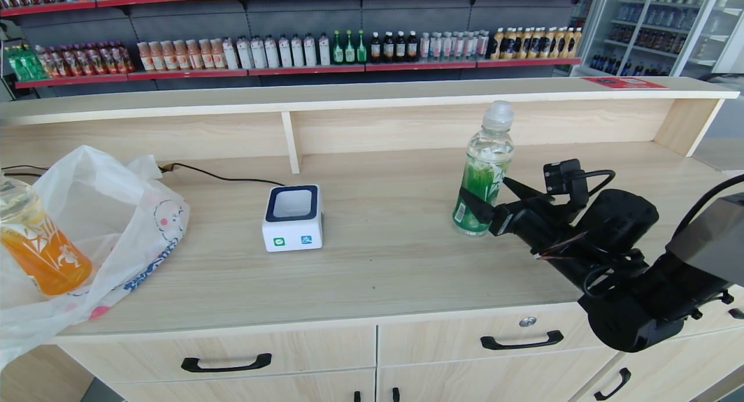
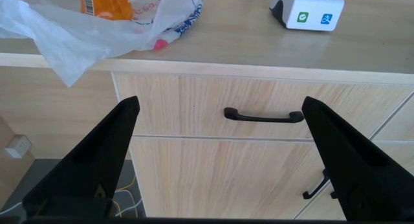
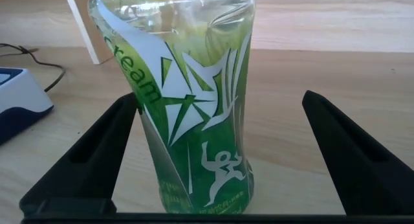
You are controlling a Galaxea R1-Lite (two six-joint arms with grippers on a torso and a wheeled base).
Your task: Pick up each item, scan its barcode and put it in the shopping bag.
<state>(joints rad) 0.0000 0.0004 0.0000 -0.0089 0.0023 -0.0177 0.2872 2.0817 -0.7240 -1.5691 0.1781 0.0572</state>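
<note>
At the far left the shopping bag (image 1: 116, 216) lies slumped on the counter (image 1: 378, 274) with an orange bottle (image 1: 40, 251) already inside it; the left gripper (image 2: 220, 102) hangs below the counter edge facing a drawer handle (image 2: 263, 116), its fingers spread wide and holding nothing; near the middle of the counter sits the scanner (image 1: 292, 217), its window facing up, between the bag and the next item; to the right of it the green bottle (image 1: 485, 169) stands upright on the counter, long axis vertical, cap on top; the right gripper (image 1: 483, 188) reaches in level from the right with its jaws apart, one finger on each side of the bottle's lower half, the near one just beside the label and the far one apart from it, so nothing is clamped yet; the right arm is plainly the nearer one, and the coming move seems to be closing across the bottle's width before carrying it left to the scanner.
</note>
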